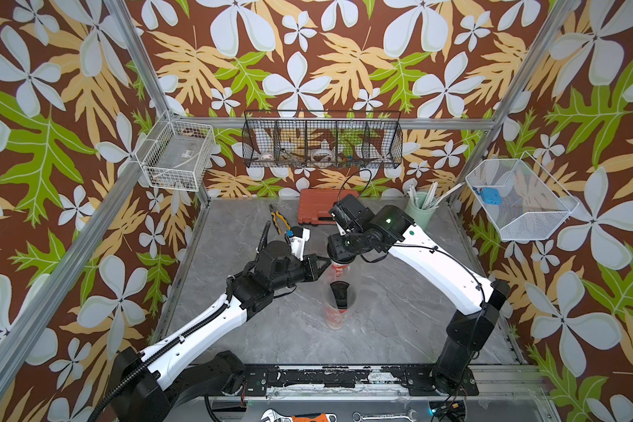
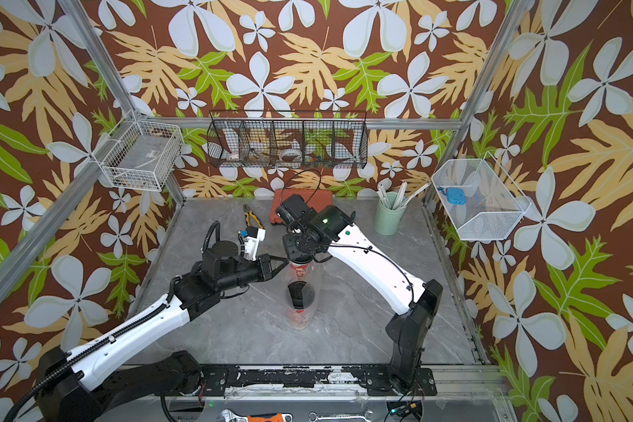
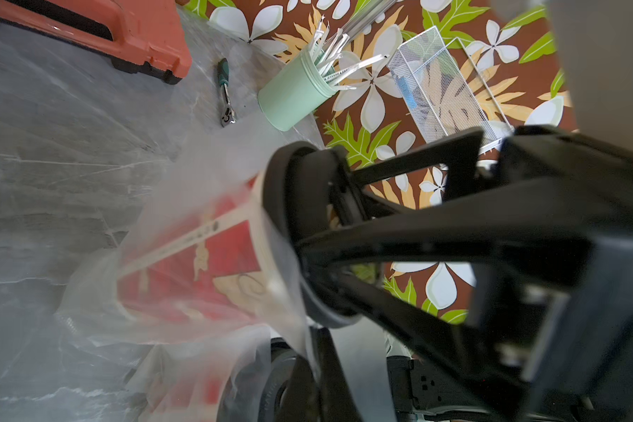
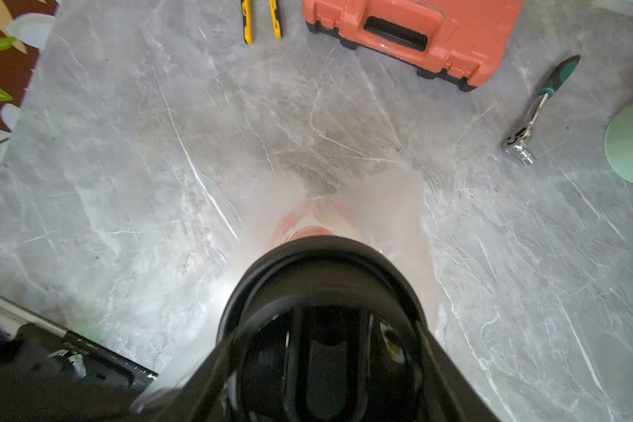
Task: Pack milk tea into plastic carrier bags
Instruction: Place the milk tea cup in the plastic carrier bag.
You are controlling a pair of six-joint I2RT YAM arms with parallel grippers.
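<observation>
Your right end effector (image 1: 341, 257) reaches down and clamps the black domed lid of a tall red-and-cream patterned paper cup (image 1: 340, 273), upright inside a thin clear plastic carrier bag (image 3: 99, 303) near the middle of the grey marbled desk (image 1: 399, 321). Your left end effector (image 1: 326, 261) is pressed together, pinching that bag's upper edge beside the cup's rim. A second matching cup (image 1: 338, 312) stands in its own clear bag (image 1: 352, 288) just in front, nearer the arm bases.

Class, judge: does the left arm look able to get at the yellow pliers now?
Probably yes on reach: the pliers lie uncovered close beside its wrist. But the left gripper is shut on the carrier bag.
</observation>
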